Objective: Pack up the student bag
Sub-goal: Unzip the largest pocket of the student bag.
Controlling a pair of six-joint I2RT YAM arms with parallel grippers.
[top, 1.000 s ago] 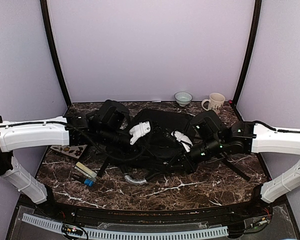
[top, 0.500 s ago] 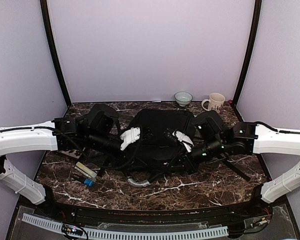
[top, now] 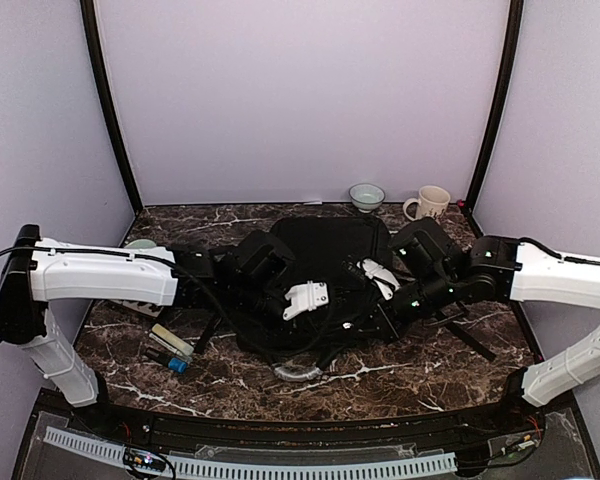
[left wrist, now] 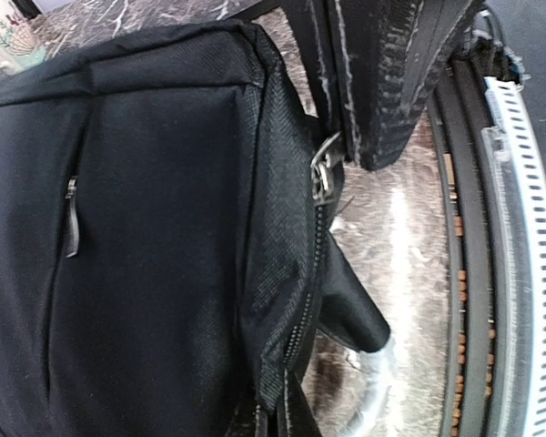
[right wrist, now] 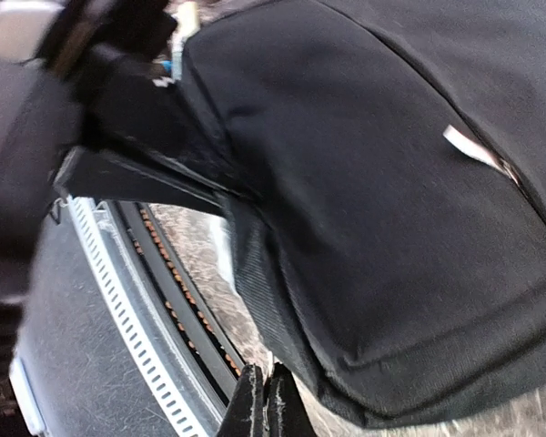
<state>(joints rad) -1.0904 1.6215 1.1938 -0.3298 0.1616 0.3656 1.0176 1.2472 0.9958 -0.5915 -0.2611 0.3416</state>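
Surface: dark brown marble table [top: 400, 375] with white veins; plain lilac walls [top: 300, 100] on three sides, black posts [top: 110, 110] at the back corners, white perforated rail [top: 280, 465] along the near edge. Counts: 1 student bag [top: 325, 245], 1 bowl [top: 366, 196] at 12-1 by the back wall, 1 mug [top: 429, 204] just beside it at 1, 2 small stick-shaped items [top: 170, 348] at 8, 2 arms. Bag is at table centre, between both arms, near edge held up off the table. Long axis roughly 12-6, silvery loop handle [top: 298, 372] end toward 6, one strap [top: 475, 340] trailing off to 4. Left gripper [top: 315, 300] is over the bag's near half, fingers closed on the fabric edge beside the side zip, away from its metal puller [left wrist: 322, 173]. Right gripper [right wrist: 264, 401] is at the bag's 3 o'clock side, fingers pressed together just beside the bottom seam, the zip's metal puller pinched between them
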